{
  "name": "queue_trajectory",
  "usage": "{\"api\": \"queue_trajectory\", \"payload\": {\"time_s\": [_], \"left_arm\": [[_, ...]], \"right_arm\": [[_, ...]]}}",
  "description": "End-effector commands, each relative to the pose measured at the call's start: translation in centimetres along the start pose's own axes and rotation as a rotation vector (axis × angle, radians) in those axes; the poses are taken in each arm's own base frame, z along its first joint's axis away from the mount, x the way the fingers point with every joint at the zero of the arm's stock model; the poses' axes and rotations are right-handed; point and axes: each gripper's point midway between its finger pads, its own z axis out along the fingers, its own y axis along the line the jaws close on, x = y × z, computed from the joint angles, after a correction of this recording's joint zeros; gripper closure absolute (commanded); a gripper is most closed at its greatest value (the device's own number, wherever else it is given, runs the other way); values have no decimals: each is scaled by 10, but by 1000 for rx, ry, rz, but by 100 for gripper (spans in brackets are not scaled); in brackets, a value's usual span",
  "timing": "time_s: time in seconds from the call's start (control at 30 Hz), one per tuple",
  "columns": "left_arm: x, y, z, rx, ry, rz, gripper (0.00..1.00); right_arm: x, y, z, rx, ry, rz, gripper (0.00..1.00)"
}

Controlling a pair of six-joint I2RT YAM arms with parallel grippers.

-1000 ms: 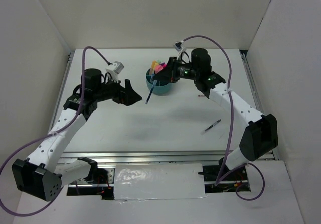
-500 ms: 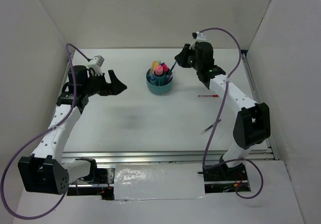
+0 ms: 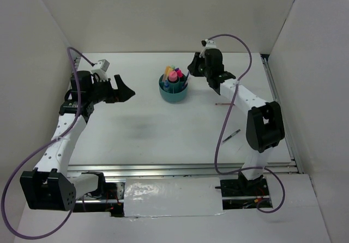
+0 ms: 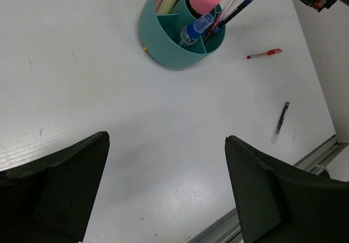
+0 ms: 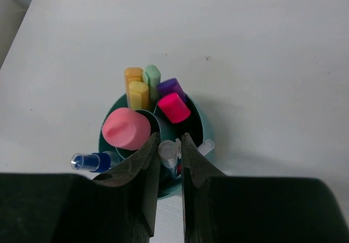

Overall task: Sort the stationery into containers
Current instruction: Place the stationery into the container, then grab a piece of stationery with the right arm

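The teal organizer stands at the back middle of the table, holding yellow, green, purple and pink markers and a blue-capped bottle. My right gripper hovers just right of it, shut on a blue pen whose lower end stands inside a right-hand compartment. In the right wrist view the gripper pinches the pen's clear cap above the organizer. My left gripper is open and empty, left of the organizer; it also shows in its wrist view.
A red pen lies on the table right of the organizer and shows in the left wrist view. A black pen lies nearer the front right, also in the left wrist view. White walls enclose the table.
My right gripper has carried the blue pen from the organizer's front-left side round to its right side, with the tip now inside. My left arm has drawn back to the left.
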Motion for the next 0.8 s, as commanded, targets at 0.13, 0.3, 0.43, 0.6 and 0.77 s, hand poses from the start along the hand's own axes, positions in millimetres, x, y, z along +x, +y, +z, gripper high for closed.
{"api": "queue_trajectory", "payload": {"time_s": [0.13,0.3,0.43,0.6,0.77], "left_arm": [[-12,-7,-10,20,-52,35,1],[-9,-9,-12,35,-52,67,1],[-8,-11,-15,46,-44,113,1],[3,-21,-13,134,-7,145,1],[7,-38,-10,261,13,150,1]], "right_arm": [[-20,25,8,-73,-44,-9,51],[-32,10,-13,-67,-25,-7,30],[-29,-15,-52,-171,144,-179,40],[-13,-74,-89,-212,412,-469,55],[50,-143,-116,-120,792,-625,59]]}}
